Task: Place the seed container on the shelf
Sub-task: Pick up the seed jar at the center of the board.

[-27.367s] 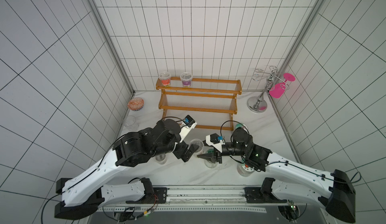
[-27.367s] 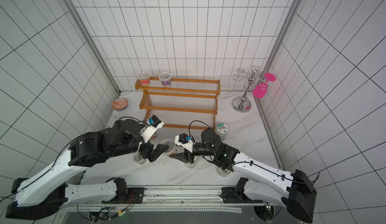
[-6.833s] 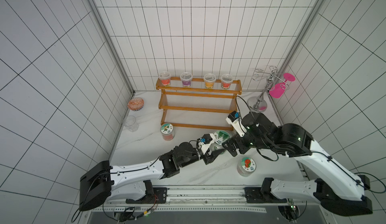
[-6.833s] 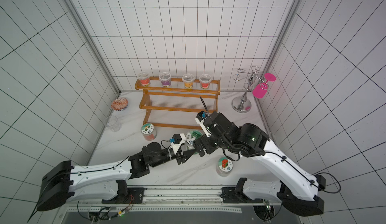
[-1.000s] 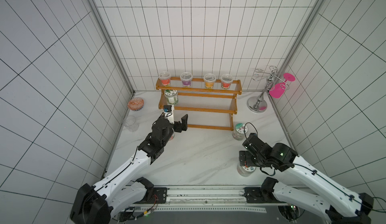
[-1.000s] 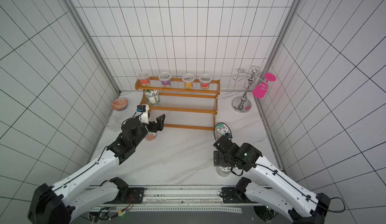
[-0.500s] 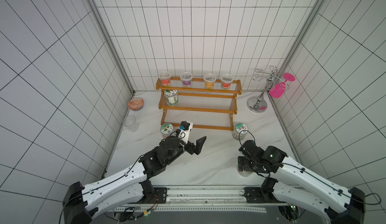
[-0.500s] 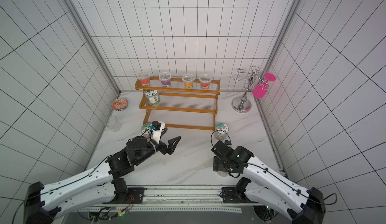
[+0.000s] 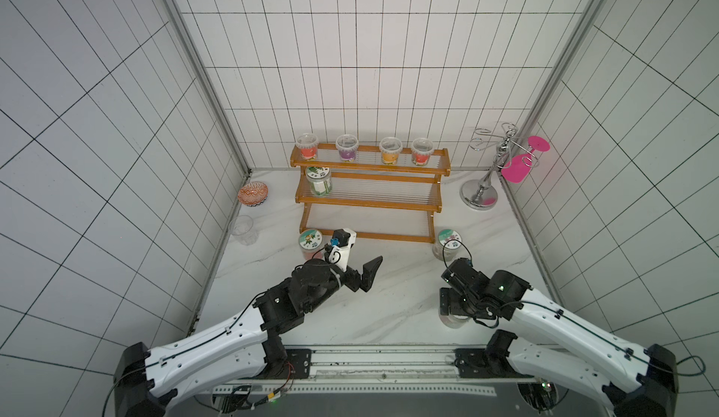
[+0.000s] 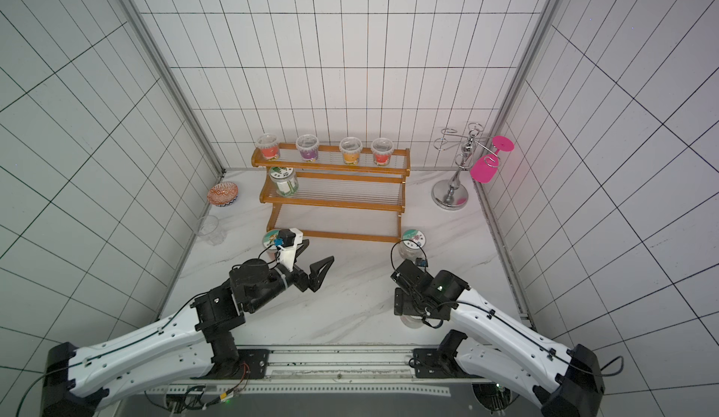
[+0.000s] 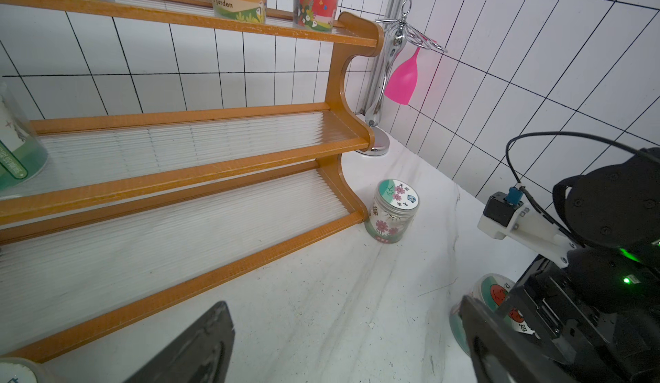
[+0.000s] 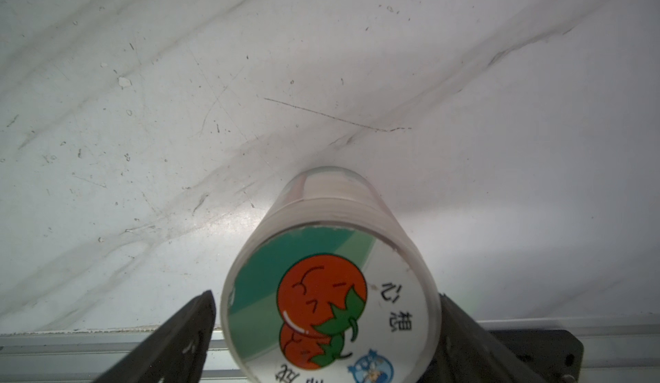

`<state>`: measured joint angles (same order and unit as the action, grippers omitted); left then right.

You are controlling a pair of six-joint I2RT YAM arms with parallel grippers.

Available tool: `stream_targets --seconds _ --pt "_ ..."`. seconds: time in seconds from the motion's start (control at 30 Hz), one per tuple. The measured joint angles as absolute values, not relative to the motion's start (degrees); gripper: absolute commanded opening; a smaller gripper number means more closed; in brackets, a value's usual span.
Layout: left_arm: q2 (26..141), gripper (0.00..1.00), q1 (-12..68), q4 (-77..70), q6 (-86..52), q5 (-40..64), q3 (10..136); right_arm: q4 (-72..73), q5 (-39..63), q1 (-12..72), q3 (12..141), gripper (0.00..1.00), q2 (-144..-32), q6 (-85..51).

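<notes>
Currently, tomato jar (image 12: 328,309) is seen upright on table (image 9: 389,310) at 5 o'clock, near the front edge and well apart from shelf (image 9: 389,236) at 12. The jar is straddled by right gripper (image 12: 326,296). Its jaws are set wide, with fingers (image 12: 193,327) level with the lid on both sides. A sliver of gap is seen on one side; contact on the other cannot be told. The jar base is seen resting on the marble.

On the shelf, the top tier is taken by four cups (image 9: 347,147), and green jar (image 9: 319,179) is parked at the middle tier's 9 o'clock end. Orange jar (image 9: 310,242) is stood on the table at the shelf's 7 o'clock foot, and flower jar (image 9: 447,242) at its 5 o'clock foot.

Left gripper (image 10: 320,251) is held above the table just beside the orange jar, jaws spread wide with nothing between them, aimed roughly at 2 o'clock.

Further out, stand (image 9: 478,197) with pink glass (image 9: 515,170) is seen at 2 o'clock, bowl (image 9: 253,193) at 10, and clear cup (image 9: 243,229) at 9.
</notes>
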<state>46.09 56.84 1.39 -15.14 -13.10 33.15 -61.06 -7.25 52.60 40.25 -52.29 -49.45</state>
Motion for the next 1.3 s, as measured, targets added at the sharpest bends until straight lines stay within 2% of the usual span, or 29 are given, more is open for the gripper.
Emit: stream_targets --seconds 0.3,0.53,0.73,1.07,1.3 --pt "44.56 0.99 56.9 3.53 -15.09 -13.3 33.17 -59.88 -6.79 52.42 40.4 0.89 -56.21 -48.12" --pt "43.09 0.99 56.95 5.06 -14.63 -13.34 33.32 -59.27 -5.91 51.68 41.04 0.72 -57.74 -46.28" --pt "43.31 0.99 57.21 5.28 -13.58 -12.47 33.3 -59.77 -4.16 51.33 42.33 0.66 -57.93 -44.84" --pt "47.9 0.99 63.37 -2.94 -6.26 -4.71 31.44 -68.95 -2.33 51.35 63.51 0.6 -60.97 -38.3" --pt "53.17 0.99 64.07 -9.8 -1.54 3.11 30.83 -76.18 -1.58 51.92 77.23 0.59 -65.71 -33.58"
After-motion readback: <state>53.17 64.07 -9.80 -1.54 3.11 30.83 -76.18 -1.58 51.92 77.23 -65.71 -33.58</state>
